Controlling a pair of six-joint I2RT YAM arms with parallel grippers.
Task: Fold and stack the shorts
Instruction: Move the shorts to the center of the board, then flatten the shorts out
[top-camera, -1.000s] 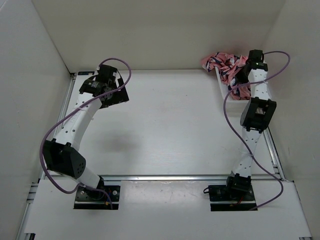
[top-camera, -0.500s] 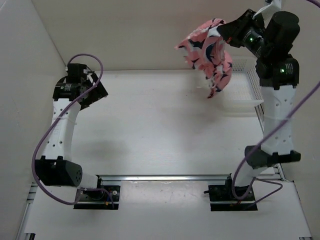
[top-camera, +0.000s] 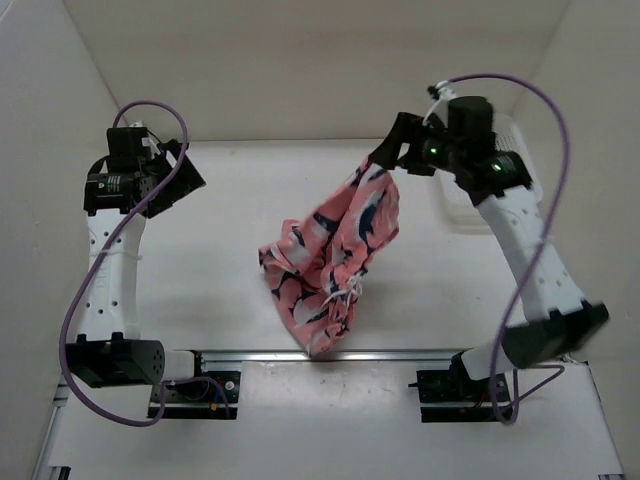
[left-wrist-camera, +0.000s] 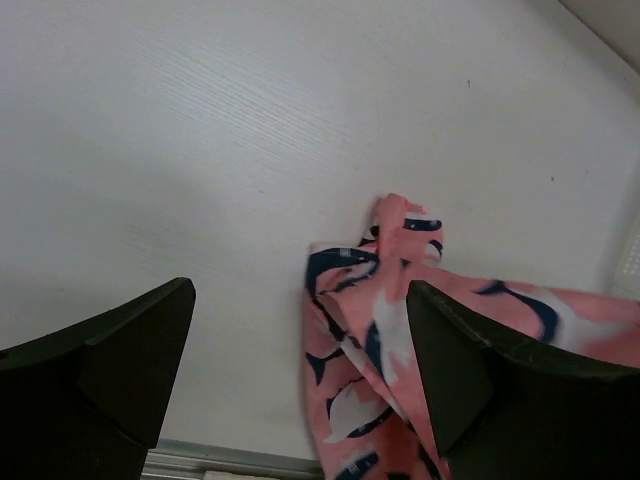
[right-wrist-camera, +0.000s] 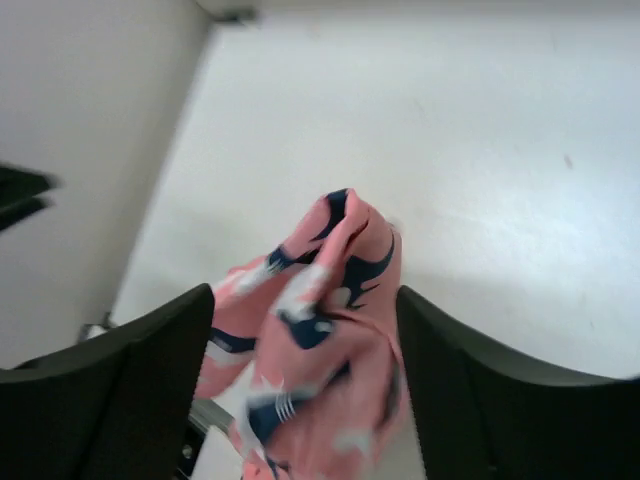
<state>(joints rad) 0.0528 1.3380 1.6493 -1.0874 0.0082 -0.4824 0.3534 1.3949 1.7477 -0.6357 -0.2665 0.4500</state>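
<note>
The shorts (top-camera: 332, 262), salmon pink with navy and white shapes, hang crumpled in a long drape over the middle of the table, from just under my right gripper (top-camera: 386, 158) down toward the near rail. In the right wrist view the shorts (right-wrist-camera: 322, 320) are blurred between the wide-apart jaws of the right gripper (right-wrist-camera: 305, 375), which is open. My left gripper (top-camera: 186, 176) is raised at the far left, open and holding nothing. The left wrist view looks past the left gripper (left-wrist-camera: 300, 375) to the shorts (left-wrist-camera: 385, 340) beyond its right finger (left-wrist-camera: 480, 370).
A white mesh basket (top-camera: 455, 212) stands at the back right, partly behind the right arm. An aluminium rail (top-camera: 400, 354) runs along the table's near edge, by the arm bases. White walls close in the left, back and right sides.
My right arm has lifted the shorts out of the basket and swung them left and forward over the table. Its jaws have gone from shut to open. The left arm drew back to the left.
</note>
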